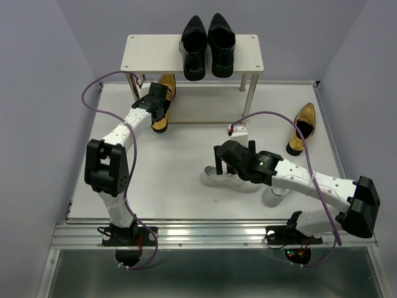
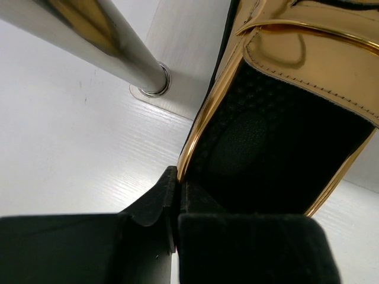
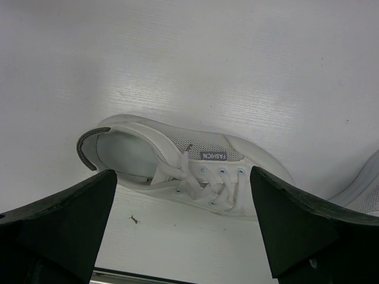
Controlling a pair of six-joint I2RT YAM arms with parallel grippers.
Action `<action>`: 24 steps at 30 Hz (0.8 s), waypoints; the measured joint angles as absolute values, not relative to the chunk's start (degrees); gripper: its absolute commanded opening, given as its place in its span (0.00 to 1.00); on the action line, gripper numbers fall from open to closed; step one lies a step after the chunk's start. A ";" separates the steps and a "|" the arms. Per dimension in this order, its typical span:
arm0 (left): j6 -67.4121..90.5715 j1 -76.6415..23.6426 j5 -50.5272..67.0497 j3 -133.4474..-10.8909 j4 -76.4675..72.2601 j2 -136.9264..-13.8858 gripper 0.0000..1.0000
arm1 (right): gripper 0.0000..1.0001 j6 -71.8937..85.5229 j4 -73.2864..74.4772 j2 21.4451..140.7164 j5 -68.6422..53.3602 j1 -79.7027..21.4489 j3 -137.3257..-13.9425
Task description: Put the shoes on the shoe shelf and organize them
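Observation:
The shoe shelf (image 1: 149, 53) stands at the back with both black dress shoes (image 1: 206, 45) side by side on its top board. My left gripper (image 1: 159, 103) (image 2: 177, 183) is shut on the side rim of a gold loafer (image 1: 165, 99) (image 2: 296, 71), whose toe reaches under the top board beside a silver leg (image 2: 89, 35). The other gold loafer (image 1: 303, 128) lies on the table at the right. My right gripper (image 1: 224, 160) (image 3: 183, 174) hangs open over a white sneaker (image 1: 224, 179) (image 3: 177, 154), without touching it. A second sneaker (image 1: 273, 197) (image 3: 367, 189) is mostly hidden under the right arm.
The shelf's lower board (image 1: 205, 105) shows pale below the top one. Purple cables (image 1: 99, 93) loop over both arms. The walls close in on the left, right and back. The table's metal front rail (image 1: 205, 236) runs by the arm bases.

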State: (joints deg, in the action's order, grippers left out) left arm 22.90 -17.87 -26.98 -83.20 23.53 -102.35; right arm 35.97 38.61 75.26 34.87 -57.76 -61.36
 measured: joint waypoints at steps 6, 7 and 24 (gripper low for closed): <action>21.67 -17.87 -26.92 -83.07 22.04 -101.58 0.00 | 1.00 36.07 38.63 75.26 34.87 -57.76 -61.36; 21.41 -17.87 -26.92 -83.02 21.76 -101.36 0.00 | 1.00 36.07 38.63 75.26 34.87 -57.76 -61.36; 21.10 -17.87 -26.89 -82.94 19.77 -100.12 0.00 | 1.00 36.29 39.07 75.02 34.63 -57.76 -61.36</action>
State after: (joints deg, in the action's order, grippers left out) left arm 21.10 -17.87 -26.89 -82.94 19.77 -100.12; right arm 36.29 39.07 75.02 34.63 -57.76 -61.36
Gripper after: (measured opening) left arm 0.096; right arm 0.998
